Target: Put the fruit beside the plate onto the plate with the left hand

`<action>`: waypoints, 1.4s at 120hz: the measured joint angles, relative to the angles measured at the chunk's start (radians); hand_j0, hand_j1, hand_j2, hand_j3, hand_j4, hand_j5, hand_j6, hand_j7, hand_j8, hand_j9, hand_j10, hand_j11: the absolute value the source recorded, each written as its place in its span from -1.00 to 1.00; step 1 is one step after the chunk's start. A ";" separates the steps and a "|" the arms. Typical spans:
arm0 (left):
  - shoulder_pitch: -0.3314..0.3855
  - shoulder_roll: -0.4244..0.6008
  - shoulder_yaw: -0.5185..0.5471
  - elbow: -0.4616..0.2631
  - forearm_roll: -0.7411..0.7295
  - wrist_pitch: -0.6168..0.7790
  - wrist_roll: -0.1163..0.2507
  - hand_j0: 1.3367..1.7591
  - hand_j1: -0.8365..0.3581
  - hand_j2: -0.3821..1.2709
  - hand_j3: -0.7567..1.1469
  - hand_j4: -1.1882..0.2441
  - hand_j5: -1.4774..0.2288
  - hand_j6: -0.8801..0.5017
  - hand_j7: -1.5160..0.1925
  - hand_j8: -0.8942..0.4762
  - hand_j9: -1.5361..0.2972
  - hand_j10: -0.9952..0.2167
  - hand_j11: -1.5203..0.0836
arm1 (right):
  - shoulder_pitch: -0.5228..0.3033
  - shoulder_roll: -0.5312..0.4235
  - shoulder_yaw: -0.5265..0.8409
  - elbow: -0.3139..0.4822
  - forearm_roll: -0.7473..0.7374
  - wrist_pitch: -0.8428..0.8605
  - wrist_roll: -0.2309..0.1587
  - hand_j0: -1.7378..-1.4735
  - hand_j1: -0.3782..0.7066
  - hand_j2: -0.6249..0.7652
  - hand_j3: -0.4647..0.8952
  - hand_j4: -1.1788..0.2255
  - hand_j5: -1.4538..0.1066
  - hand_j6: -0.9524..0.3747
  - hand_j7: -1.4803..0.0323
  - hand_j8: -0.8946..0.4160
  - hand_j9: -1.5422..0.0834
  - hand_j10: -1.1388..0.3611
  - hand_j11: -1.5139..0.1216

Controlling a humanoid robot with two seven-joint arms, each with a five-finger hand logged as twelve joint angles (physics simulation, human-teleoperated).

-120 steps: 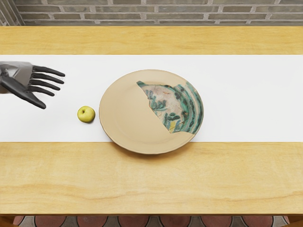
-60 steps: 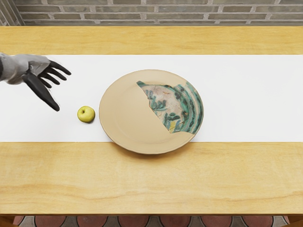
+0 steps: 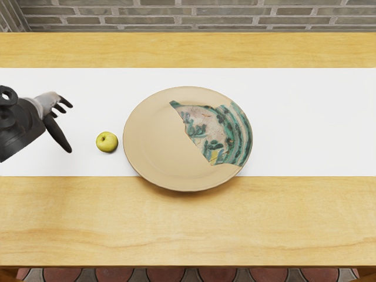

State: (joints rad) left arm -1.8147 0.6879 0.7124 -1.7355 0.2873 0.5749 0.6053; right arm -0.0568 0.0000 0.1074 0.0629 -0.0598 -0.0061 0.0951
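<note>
I saw the grey-black left hand (image 3: 51,114), fingers spread & empty, near the small yellow-green apple (image 3: 107,141), which sat just beside the round tan plate (image 3: 151,141) w/ green pattern.

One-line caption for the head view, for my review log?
Left robot hand, fingers spread, poised left of a yellow-green fruit lying beside the plate on the white runner.

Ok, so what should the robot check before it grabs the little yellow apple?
1. Is the left hand open and holding nothing: ok.
2. Is the apple on the white runner, just left of the plate and not touching it: ok.
3. Is the hand touching the apple: not ok, it is off to the apple's left.
4. Is the hand low enough to grasp: cannot tell.
5. Is the plate lying flat: ok.
</note>
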 joint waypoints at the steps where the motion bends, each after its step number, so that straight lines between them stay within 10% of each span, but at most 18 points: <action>1: -0.001 -0.007 0.004 0.000 0.000 0.003 0.000 0.52 0.49 -0.48 -0.20 0.31 0.35 -0.09 0.40 -0.06 0.32 0.23 0.49 | 0.000 0.000 0.000 0.000 0.000 0.000 0.000 -0.40 -0.86 -0.11 -0.32 0.62 0.80 0.38 0.89 0.31 0.84 0.47 0.79; 168: 0.055 -0.348 0.064 0.138 -0.005 0.036 0.006 0.52 0.49 -0.48 -0.20 0.31 0.35 -0.09 0.40 -0.06 0.32 0.23 0.49 | 0.000 0.000 0.000 0.000 0.000 0.000 0.000 -0.40 -0.86 -0.11 -0.32 0.62 0.80 0.38 0.89 0.31 0.84 0.47 0.79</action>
State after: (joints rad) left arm -1.7595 0.3395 0.7761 -1.5972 0.2822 0.6109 0.6109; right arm -0.0568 0.0000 0.1074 0.0629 -0.0598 -0.0061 0.0951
